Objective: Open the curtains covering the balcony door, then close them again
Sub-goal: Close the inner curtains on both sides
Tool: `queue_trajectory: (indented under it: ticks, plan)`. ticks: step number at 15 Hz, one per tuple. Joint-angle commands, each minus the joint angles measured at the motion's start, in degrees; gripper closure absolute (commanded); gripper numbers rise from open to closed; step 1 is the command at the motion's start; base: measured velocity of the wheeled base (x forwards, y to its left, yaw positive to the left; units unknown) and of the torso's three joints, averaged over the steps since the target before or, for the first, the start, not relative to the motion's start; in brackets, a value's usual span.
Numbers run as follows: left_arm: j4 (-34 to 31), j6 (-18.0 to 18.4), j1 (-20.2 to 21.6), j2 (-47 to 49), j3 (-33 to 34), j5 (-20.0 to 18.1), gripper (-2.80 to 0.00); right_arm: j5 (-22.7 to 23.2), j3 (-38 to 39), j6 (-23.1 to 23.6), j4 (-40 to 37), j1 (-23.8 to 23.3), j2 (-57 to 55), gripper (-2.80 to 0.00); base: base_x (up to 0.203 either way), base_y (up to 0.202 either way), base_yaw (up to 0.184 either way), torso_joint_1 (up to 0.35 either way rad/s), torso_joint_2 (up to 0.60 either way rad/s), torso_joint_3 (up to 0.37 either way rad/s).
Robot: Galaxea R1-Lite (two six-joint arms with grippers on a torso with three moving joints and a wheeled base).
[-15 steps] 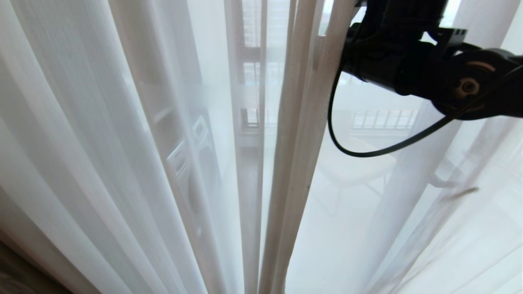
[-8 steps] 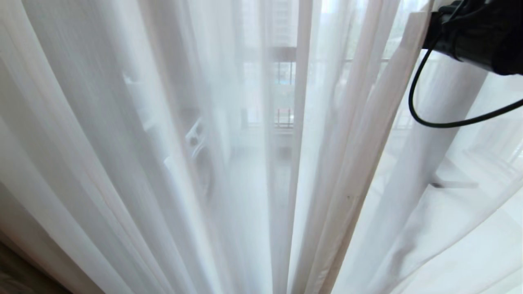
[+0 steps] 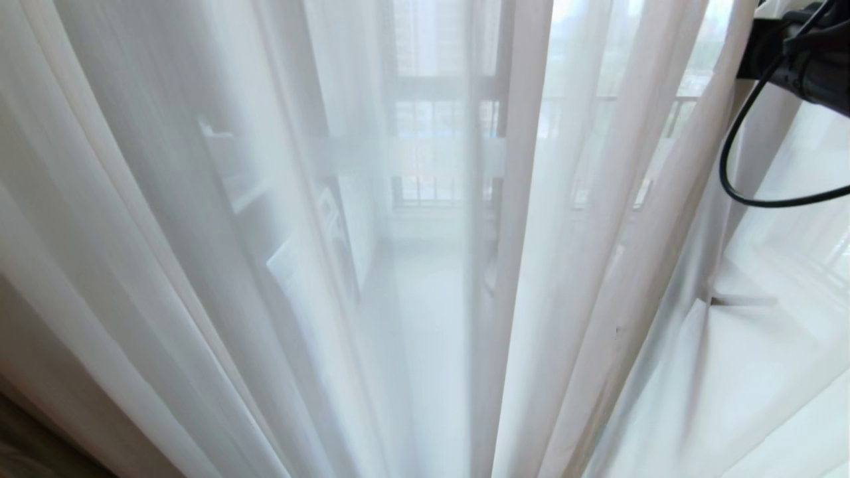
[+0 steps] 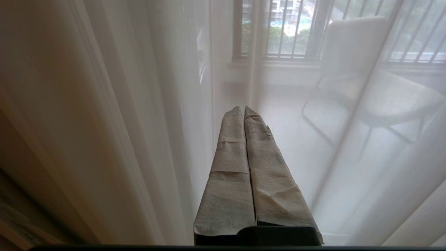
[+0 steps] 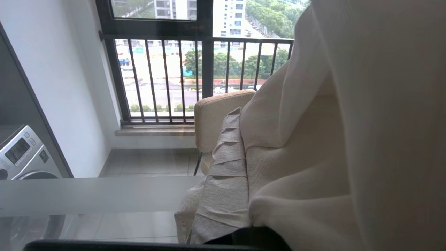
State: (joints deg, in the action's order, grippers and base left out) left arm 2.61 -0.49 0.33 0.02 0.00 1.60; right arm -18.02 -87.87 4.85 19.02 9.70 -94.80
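Barred balcony railing [image 5: 195,80] behind; right tool [image 5: 240,118] pinching sheer pleated curtains [image 3: 531,265]; left tool [image 4: 243,111] pressed together.

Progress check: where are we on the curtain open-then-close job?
Done: the thick drape sits at the left edge. In hand: the right claw, shut, has a fold of the sheer bunched over it; beside that fold the balcony door glass shows bare. Left: sheer covers nearly the whole head view. Whether this is the opening or closing pass, I cannot tell. The left claw is shut, idle.
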Motion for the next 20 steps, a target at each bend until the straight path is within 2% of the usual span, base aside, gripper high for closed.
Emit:
queue_trajectory:
  ticks: [1,2,3,6,10,15,20]
  plan:
    - [0.0,0.0,0.0,0.0,0.0,0.1,0.00,-0.1,0.5,0.1,0.1,0.0,0.8,0.00,0.000,0.000,0.000,0.000,0.00,0.000]
    - [0.0,0.0,0.0,0.0,0.0,0.1,0.00,-0.1,0.5,0.1,0.0,0.0,0.9,0.00,0.000,0.000,0.000,0.000,0.00,0.000]
    - [0.0,-0.1,0.0,0.0,0.0,0.0,0.00,0.0,0.7,0.1,-0.2,0.0,1.1,-2.80,0.000,0.000,0.000,0.000,0.00,0.000]
    - [0.0,0.0,0.0,0.0,0.0,0.1,0.00,0.0,3.3,0.1,-0.3,0.0,3.3,-2.80,0.000,0.000,0.000,0.000,0.00,0.000]
    - [0.0,-0.1,0.0,0.0,0.0,0.1,0.00,0.1,10.8,0.3,-1.5,0.1,10.5,-2.80,0.000,0.000,0.000,0.000,0.00,0.000]
    - [0.0,0.0,0.0,0.0,0.0,0.0,0.00,0.5,20.1,0.3,-9.6,0.3,22.9,-2.80,0.000,0.000,0.000,0.000,0.00,0.000]
    - [0.0,0.0,0.0,0.0,0.0,0.0,0.00,0.7,29.9,0.0,-18.6,3.3,36.8,-2.80,0.000,0.000,0.000,0.000,0.00,0.000]
